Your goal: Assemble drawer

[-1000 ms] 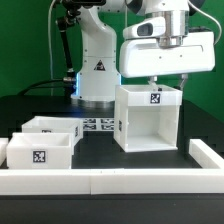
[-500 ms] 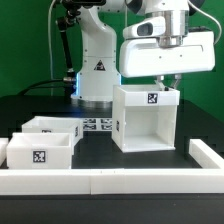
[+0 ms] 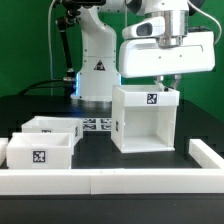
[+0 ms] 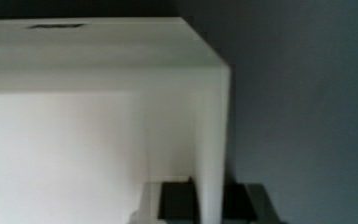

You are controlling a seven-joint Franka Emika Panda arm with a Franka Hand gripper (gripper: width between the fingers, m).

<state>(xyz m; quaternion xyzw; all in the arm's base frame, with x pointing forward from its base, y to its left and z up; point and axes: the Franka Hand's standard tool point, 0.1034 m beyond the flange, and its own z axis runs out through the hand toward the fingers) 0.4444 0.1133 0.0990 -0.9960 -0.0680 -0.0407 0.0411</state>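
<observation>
- Reaching down from above, the gripper is pinching the top edge of the housing at its side wall on the exterior view's right. In the wrist view the fingers are pressing on both faces of that thin wall, clamped onto it.
- The housing is standing upright on the black table, its open front facing the exterior camera.
- On the exterior view's left, well apart from the housing, the front tray and the rear tray are sitting just beside each other.
- The low white rail is running along the near edge, with its end near the housing's right side.
- The marker board is lying between the rear tray and the housing.
</observation>
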